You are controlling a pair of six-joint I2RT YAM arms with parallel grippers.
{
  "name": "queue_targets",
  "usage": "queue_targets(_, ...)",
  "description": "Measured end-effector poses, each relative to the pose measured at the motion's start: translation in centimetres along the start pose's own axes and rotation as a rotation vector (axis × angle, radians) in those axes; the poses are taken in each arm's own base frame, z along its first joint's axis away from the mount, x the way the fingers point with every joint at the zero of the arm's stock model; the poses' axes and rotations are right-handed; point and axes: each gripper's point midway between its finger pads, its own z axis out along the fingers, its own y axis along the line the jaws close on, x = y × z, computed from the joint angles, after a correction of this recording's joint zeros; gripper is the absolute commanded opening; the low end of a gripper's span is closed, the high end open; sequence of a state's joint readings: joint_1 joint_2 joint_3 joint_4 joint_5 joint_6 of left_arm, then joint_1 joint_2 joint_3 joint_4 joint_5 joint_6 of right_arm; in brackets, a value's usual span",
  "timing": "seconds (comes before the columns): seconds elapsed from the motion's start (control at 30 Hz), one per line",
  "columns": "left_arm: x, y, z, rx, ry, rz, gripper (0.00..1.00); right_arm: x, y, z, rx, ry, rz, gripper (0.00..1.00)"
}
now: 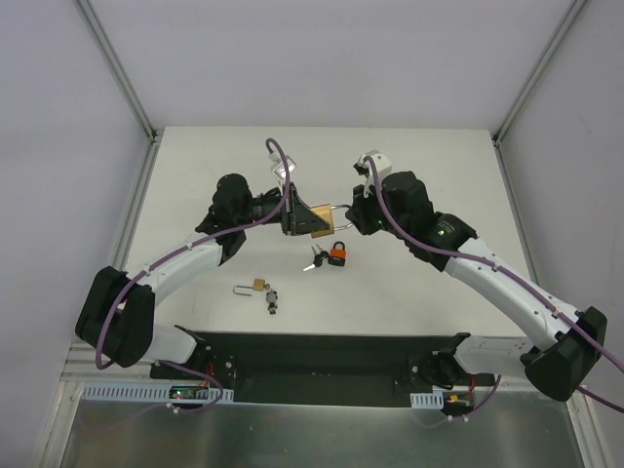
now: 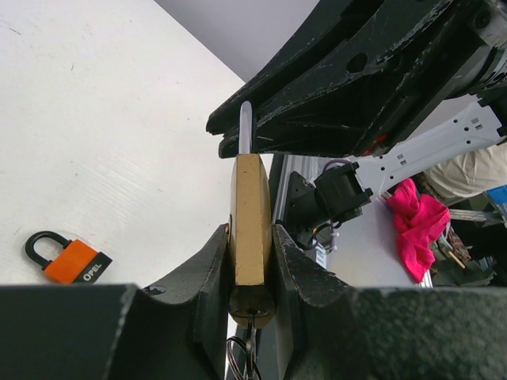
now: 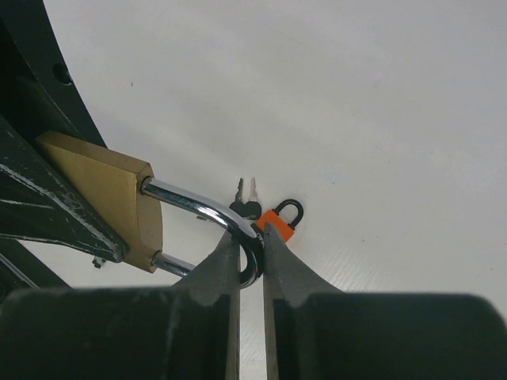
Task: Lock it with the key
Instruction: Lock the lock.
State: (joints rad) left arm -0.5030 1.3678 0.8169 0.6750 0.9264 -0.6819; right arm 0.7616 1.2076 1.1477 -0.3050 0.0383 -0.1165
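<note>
- Both arms meet mid-counter, with the brass padlock (image 1: 314, 218) held off the counter (image 1: 195, 175) between them.
- The left gripper (image 2: 250, 237) is clamped on the padlock's body. One finger presses each broad face, and the body stands edge-on in the left wrist view.
- The shackle (image 3: 190, 202) points away from the left gripper, straight toward the right arm.
- The right gripper (image 3: 249, 237) is pinched shut on the bend of that shackle, fingertips squeezing the chrome loop from both sides.
- In the right wrist view both shackle legs run into the brass body. Whether it has clicked home, I cannot tell.
- A small metal piece (image 2: 251, 321) with a wire ring hangs under the padlock's bottom end. It could be a key in the keyhole, but the view is too tight to say.
- Down on the counter, an orange padlock (image 1: 338, 255) lies flat just below the held one, with a bunch of keys (image 1: 314, 260) touching its left side.
- Nearer the arm bases, a small padlock (image 1: 253, 287) lies with its shackle swung open, and another key bunch (image 1: 272, 300) sits just beside it.
- Off the counter's edge in the left wrist view, a pink cloth (image 2: 416, 226) is bunched up.
</note>
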Motion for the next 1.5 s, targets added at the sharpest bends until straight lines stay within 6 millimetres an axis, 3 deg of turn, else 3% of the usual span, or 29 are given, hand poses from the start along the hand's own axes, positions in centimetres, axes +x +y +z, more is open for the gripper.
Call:
queue_targets(0.53, 0.8, 0.2, -0.2, -0.013, 0.046, 0.021, 0.0, 0.4, 0.5, 0.2, -0.044, 0.017, -0.059, 0.01)
queue_targets(1.07, 2.5, 1.1, -1.5, -0.141, 0.165, 0.13, 0.0, 1.9, 2.1, 0.8, -0.135, 0.078, -0.101, 0.01)
queue_targets(1.5, 0.8, 0.6, -1.9, -0.179, 0.085, 0.188, 0.0, 0.0, 2.4, 1.2, -0.137, 0.003, -0.074, 0.01)
